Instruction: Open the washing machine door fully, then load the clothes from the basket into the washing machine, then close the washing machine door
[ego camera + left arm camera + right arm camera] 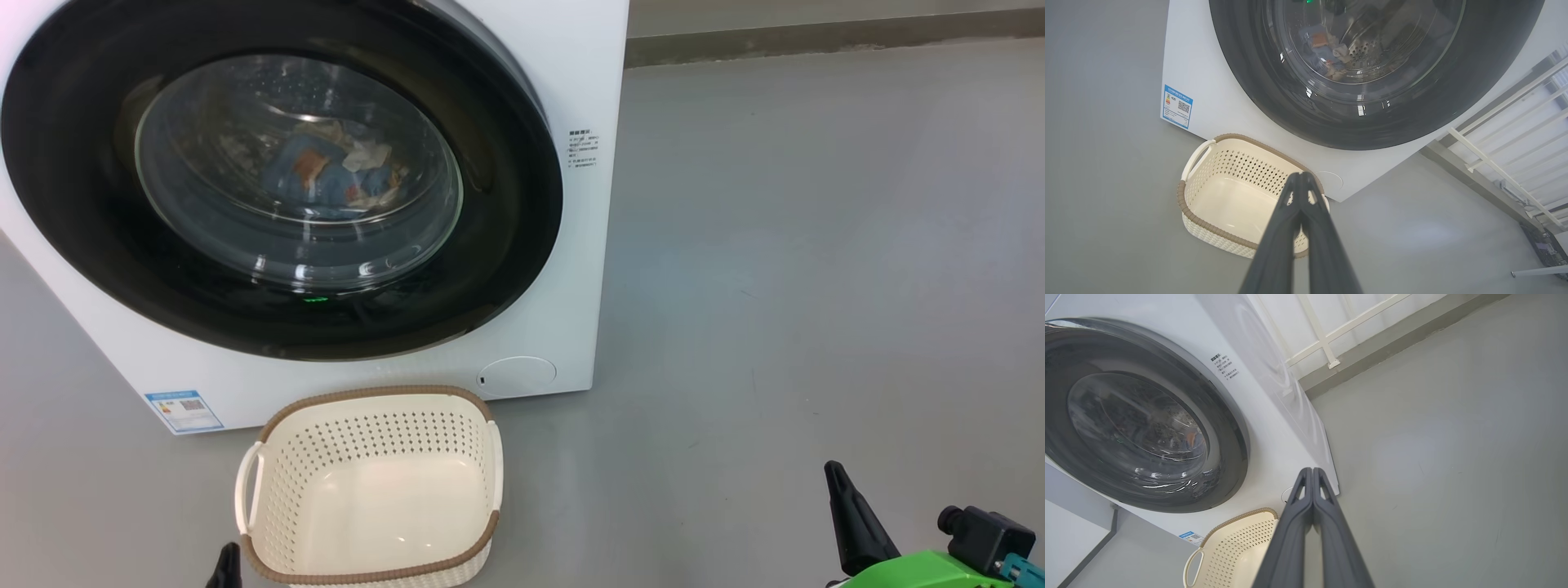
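- Bright, even, diffuse light; shadows are faint and soft-edged.
- White glints streak the lower glass of the washing machine door (82, 245); a green dot (314, 300) reflects just under that glass.
- Right of the door, the grey floor (816, 245) carries pale, hazy sheen patches.
- Both wrist views bow the washing machine (1274, 428) edges beside the door.

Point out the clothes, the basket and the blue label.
clothes (326, 188), head view: blue patch of the bundle.
basket (375, 437), head view: perforated far wall.
blue label (1177, 107), left wrist view: its middle.
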